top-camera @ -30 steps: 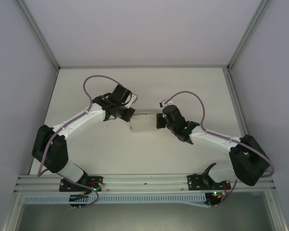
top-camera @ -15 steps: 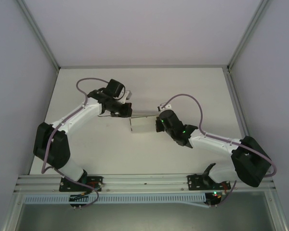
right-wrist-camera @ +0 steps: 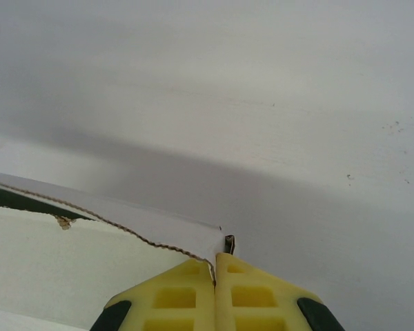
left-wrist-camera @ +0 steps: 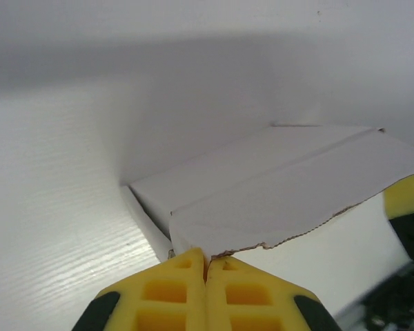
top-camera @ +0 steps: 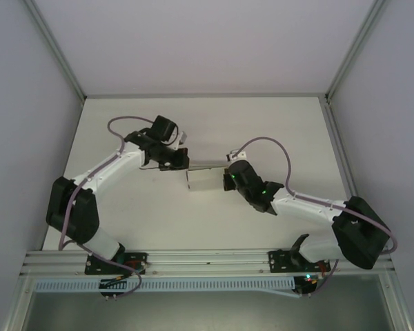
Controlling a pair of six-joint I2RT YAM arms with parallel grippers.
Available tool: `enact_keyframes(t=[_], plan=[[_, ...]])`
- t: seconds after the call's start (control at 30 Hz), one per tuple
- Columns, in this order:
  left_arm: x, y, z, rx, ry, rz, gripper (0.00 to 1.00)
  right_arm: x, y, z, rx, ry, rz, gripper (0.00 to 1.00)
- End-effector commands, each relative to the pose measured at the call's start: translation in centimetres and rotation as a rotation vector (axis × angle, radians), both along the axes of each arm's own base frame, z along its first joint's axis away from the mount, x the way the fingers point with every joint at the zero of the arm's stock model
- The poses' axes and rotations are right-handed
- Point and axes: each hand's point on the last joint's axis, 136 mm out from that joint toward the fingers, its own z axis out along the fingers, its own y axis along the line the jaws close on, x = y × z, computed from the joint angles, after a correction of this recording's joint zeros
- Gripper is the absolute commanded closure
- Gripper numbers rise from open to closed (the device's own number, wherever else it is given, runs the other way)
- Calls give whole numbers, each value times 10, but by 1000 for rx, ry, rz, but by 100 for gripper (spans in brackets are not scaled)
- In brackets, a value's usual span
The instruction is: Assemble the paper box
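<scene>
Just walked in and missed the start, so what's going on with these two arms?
A white paper box is being assembled in the middle of the table. The left end effector is shut on one flap edge, and the right end effector pinches the opposite end. It looks partly folded.

matt cardbd paper box (left-wrist-camera: 283,179), matt grainy table (left-wrist-camera: 55,207)

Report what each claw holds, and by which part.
Both pinch the paper box: the left claw grips one corner of its top flap's rough edge, the right claw the flap's opposite end.
</scene>
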Motion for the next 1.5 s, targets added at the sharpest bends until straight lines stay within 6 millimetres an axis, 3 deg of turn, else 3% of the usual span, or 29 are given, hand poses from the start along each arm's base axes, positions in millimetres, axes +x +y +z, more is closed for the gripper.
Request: enact_keyframes(t=[0.0,0.17,0.3,0.53,0.7,0.8,0.83,1.03,1.17,1.47], plan=[[-25,-2,-37,163,-49,-29,100,-42,-25,-69,-155,201,37,100],[-49,-1,-61,195,-115,2,100,-39,-30,-59,-144,138,25,100],[-63,-10,-68,146,-181,8,100,-42,-31,-60,-125,115,37,100],[-78,5,-94,231,-182,47,100,-42,-29,-62,-137,104,52,100],[-87,-8,-98,200,-174,13,100,-42,-33,-63,-167,102,49,100],[-83,-16,-87,181,-176,13,100,-42,-32,-60,-163,104,50,100],[-81,-19,-79,172,-186,8,95,-43,-32,-59,-157,102,52,100],[-62,-39,-12,86,-263,20,44,-41,-33,-53,-159,117,30,100],[-53,-42,12,34,-245,57,42,-39,-33,-52,-176,125,17,100],[-29,-21,23,-75,-182,195,35,-38,-32,-57,-182,139,9,100]])
